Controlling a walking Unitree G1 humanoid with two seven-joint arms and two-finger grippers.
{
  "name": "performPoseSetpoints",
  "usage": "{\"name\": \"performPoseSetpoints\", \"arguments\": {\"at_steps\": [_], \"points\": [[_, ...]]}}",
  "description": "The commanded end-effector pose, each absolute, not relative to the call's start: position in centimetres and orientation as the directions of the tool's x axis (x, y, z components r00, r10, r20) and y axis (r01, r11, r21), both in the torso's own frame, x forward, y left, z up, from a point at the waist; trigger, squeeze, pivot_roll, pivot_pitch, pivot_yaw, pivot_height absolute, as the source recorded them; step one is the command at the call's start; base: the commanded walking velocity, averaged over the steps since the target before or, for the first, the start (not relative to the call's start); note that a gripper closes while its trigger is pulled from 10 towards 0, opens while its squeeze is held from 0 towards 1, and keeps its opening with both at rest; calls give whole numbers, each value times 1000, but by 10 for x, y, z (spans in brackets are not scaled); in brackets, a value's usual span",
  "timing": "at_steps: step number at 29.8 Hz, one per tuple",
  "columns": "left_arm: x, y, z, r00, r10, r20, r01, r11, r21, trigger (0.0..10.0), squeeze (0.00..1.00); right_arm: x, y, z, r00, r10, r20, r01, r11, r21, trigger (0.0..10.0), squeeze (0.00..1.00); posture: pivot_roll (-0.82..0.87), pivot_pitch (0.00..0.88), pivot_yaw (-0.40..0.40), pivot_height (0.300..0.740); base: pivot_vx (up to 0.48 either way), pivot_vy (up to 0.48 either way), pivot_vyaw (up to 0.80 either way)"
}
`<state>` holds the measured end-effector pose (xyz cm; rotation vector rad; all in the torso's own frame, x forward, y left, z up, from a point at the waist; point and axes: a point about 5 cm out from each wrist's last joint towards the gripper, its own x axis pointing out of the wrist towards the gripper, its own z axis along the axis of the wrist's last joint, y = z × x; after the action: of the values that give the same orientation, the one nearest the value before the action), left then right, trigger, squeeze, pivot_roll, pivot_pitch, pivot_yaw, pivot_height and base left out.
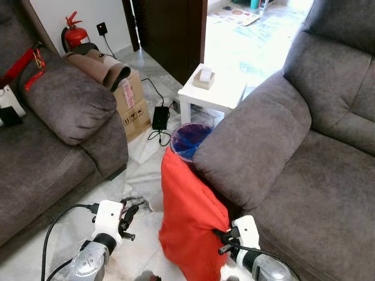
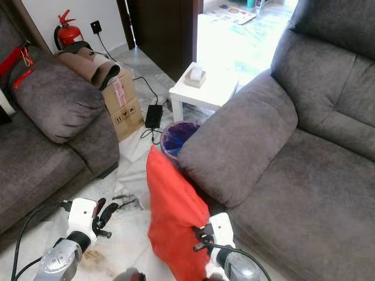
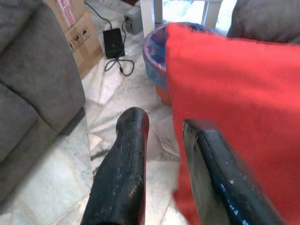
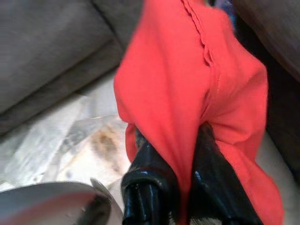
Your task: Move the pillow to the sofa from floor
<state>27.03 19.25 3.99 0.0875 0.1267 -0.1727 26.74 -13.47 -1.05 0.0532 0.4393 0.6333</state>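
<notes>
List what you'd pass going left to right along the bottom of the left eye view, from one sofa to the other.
Left sofa → left gripper, open over the floor → red pillow → right gripper, shut on the pillow's edge → right sofa.
</notes>
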Motion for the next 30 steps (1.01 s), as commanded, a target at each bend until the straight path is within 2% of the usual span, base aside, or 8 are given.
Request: {"name": "performPoseSetpoints", "arguments": {"at_steps": [1, 4, 6, 11, 14, 18, 24, 30], "points": [[267, 195, 36, 970, -177, -164, 190, 979, 69, 10000, 0, 273, -130, 1, 691, 652, -311, -636, 754, 166, 10000, 0, 109, 166, 33, 740, 0, 0, 0], [267, 194, 37, 954, -237, -183, 249, 967, 47, 10000, 0, 269, -134, 2, 621, 714, -323, -711, 687, 152, 10000, 0, 109, 164, 34, 740, 0, 0, 0], [266, 192, 37, 920, -322, -222, 339, 940, 41, 10000, 0, 263, -138, 1, 532, 770, -352, -784, 605, 139, 10000, 0, 110, 161, 38, 740, 0, 0, 0], [263, 197, 38, 821, -473, -320, 520, 850, 78, 10000, 0, 243, -147, -4, 219, 858, -465, -926, 333, 178, 10000, 0, 112, 155, 44, 740, 0, 0, 0], [263, 203, 43, 765, -530, -365, 595, 799, 88, 10000, 0, 240, -155, -3, 97, 850, -518, -957, 223, 187, 10000, 0, 109, 150, 46, 740, 0, 0, 0], [265, 206, 51, 727, -568, -385, 639, 765, 78, 10000, 0, 247, -154, 5, 94, 857, -507, -962, 209, 176, 10000, 0, 113, 148, 47, 740, 0, 0, 0], [259, 191, 58, 572, -694, -437, 788, 612, 59, 10000, 0, 241, -148, 9, -86, 843, -530, -975, 37, 217, 10000, 0, 116, 144, 51, 740, 0, 0, 0], [258, 188, 66, 514, -738, -437, 832, 552, 47, 10000, 0, 242, -148, 10, -100, 830, -549, -978, 21, 210, 10000, 0, 118, 141, 49, 740, 0, 0, 0]]}}
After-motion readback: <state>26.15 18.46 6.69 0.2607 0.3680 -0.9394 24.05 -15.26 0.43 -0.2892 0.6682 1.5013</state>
